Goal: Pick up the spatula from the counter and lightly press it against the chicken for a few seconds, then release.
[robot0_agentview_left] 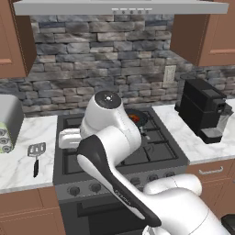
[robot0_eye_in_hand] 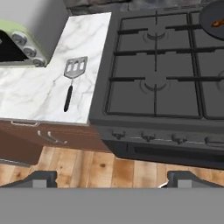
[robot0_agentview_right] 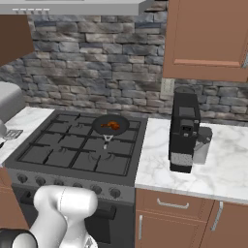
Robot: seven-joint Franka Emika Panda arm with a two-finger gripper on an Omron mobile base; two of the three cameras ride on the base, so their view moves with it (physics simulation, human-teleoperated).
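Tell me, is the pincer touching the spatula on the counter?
Apart. The hand view shows the spatula lying on the counter, well clear of the open pincer.

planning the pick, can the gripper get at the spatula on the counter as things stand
Probably yes: the spatula lies flat on the counter left of the stove, nothing over it, and the gripper is open.

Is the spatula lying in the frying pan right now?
No, the spatula lies on the marble counter beside the stove, far from the pan.

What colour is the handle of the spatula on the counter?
Black; its slotted blade is grey. The spatula shows best in the hand view.
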